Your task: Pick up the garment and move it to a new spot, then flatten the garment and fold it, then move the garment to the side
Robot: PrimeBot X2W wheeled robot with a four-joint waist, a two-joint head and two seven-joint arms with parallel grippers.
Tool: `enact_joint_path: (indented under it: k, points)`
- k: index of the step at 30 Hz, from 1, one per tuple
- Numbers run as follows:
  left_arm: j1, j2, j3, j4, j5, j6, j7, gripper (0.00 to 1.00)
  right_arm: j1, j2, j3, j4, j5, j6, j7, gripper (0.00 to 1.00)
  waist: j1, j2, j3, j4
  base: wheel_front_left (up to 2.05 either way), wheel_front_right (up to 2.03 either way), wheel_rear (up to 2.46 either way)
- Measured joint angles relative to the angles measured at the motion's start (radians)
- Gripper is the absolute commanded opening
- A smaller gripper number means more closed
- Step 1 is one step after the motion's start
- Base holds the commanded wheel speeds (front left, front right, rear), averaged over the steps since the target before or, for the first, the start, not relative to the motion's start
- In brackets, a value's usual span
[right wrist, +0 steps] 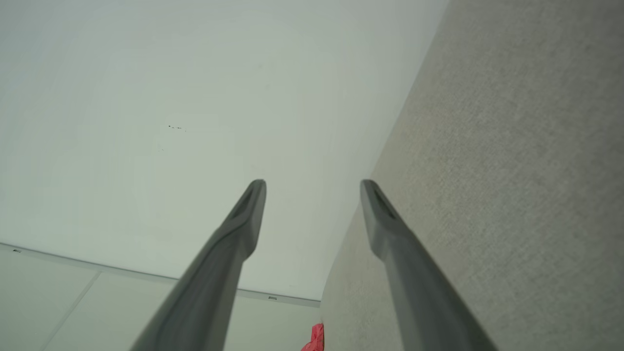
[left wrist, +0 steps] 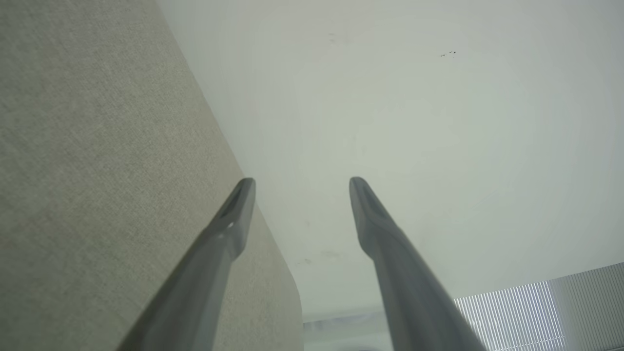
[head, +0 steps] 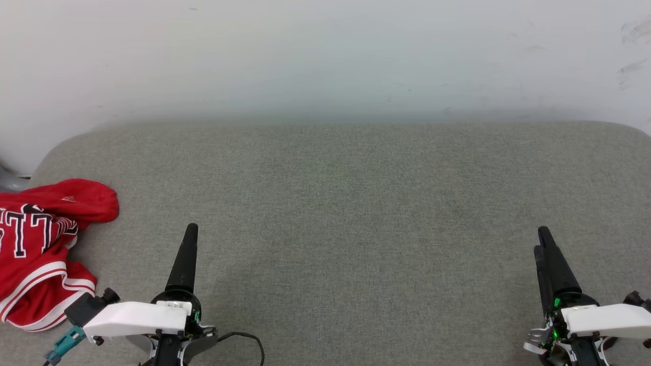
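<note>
The pale wall (head: 325, 51) stands behind the far edge of the tabletop (head: 356, 213), which is covered in grey woven fabric and has rounded far corners.

The garment (head: 35, 249) lies crumpled at the left edge of the tabletop, toward the near left corner, and is partly cut off by the side of the head view. Its red fabric shows black white-outlined letters and white-and-red striped trim.

The left gripper (left wrist: 301, 181) sits over the near edge, just beside the garment and clear of it. Its fingers (left wrist: 229, 229) are spread wide with nothing between them.

The right gripper (right wrist: 313, 183) sits over the near edge toward the right corner, well apart from the garment. Its fingers (right wrist: 243, 224) are likewise spread wide and hold nothing
</note>
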Motion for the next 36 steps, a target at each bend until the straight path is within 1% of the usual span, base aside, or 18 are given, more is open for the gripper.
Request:
enact_joint_path:
  k: [12, 21, 31, 36]
  points:
    - [0.005, 0.000, -0.005, -0.035, 0.285, 0.000, -0.044, 1.00, 0.010, 0.006, -0.015, -0.026, -0.333, 0.000, -0.042, 1.00, 0.0000, 0.0000, -0.004, 0.001, 0.00, 0.00, 0.00]
    - [0.010, 0.000, -0.011, -0.044, 0.515, 0.000, -0.073, 1.00, 0.017, 0.012, -0.020, -0.065, -0.558, 0.000, -0.041, 1.00, 0.0000, 0.0000, -0.006, 0.002, 0.00, 0.00, 0.00]
    - [0.021, 0.003, -0.022, -0.047, 0.743, 0.000, -0.103, 1.00, 0.032, 0.016, -0.015, -0.112, -0.770, 0.000, -0.023, 1.00, 0.0000, 0.0000, -0.009, 0.003, 0.00, 0.00, 0.00]
    - [0.021, 0.013, -0.038, -0.047, 0.836, 0.012, -0.116, 1.00, 0.035, 0.017, -0.014, -0.130, -0.858, 0.000, -0.020, 1.00, 0.0000, 0.0000, -0.011, 0.005, 0.00, 0.00, 0.00]
